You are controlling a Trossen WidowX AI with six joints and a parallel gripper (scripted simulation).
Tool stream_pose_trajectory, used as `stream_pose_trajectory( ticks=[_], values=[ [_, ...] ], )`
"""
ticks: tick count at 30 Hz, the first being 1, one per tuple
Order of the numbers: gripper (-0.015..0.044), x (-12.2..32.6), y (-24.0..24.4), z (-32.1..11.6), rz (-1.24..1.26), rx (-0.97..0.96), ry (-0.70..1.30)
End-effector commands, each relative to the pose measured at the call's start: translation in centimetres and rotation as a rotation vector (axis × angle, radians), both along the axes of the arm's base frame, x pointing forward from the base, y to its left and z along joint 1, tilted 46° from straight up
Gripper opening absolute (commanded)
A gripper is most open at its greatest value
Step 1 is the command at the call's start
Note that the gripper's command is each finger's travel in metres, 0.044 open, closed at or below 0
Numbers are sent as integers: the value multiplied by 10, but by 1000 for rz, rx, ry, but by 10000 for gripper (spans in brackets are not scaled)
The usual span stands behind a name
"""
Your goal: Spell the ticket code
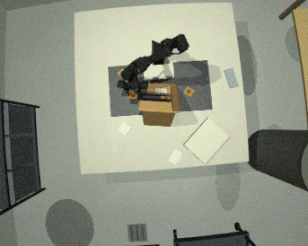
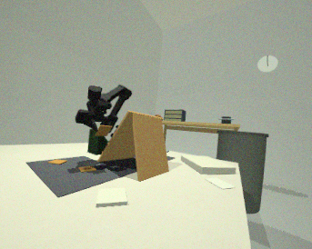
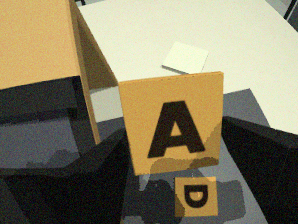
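Grasping the A tile (image 2: 104, 130) (image 3: 172, 125) between the fingers, beside the board (image 1: 158, 107) (image 2: 149, 147) (image 3: 35, 40) and lifted above the mat (image 1: 192, 72) (image 2: 54, 179) (image 3: 245, 110). Hard to separate in the top view from the D tile (image 2: 86, 169) (image 3: 196, 196), with only one patch of orange showing near the fingers there; cannot tell which of the two. Lying flat on the mat, near the board, with its letter turned sideways in the wrist view: the D tile.

Partly covered by the arm (image 1: 138, 65) (image 2: 119, 94) from above, beyond the D tile from the board: another tile (image 1: 120, 73) (image 2: 58, 162), letter unreadable. On the board's other side, on the mat: a further tile (image 1: 189, 92), too small to read and hidden by the board in the exterior view. Mounted on the board, the dark rail (image 1: 155, 96), with one orange tile (image 1: 164, 97) apparent in it, letter too blurred to name. Just beside the rail on the board, the pale ticket (image 1: 161, 90), code illegible. Well apart from the board, past the surface (image 1: 102, 148) (image 2: 35, 218) (image 3: 250, 30), the bin (image 1: 277, 157) (image 2: 242, 168), cut off from above, inside hidden in the exterior view.
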State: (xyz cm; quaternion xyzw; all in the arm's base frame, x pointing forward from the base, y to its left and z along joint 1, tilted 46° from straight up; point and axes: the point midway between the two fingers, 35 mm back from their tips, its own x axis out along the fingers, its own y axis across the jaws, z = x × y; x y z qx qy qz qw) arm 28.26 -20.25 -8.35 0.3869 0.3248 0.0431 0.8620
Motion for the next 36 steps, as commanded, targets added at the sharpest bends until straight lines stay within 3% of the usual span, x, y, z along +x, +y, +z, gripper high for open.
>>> stream_pose_trajectory(
  ticks=[1,36],
  values=[
    [0,-2,4,0,-3,5,10],
    [0,2,16,12,-3,7,10]
  ],
)
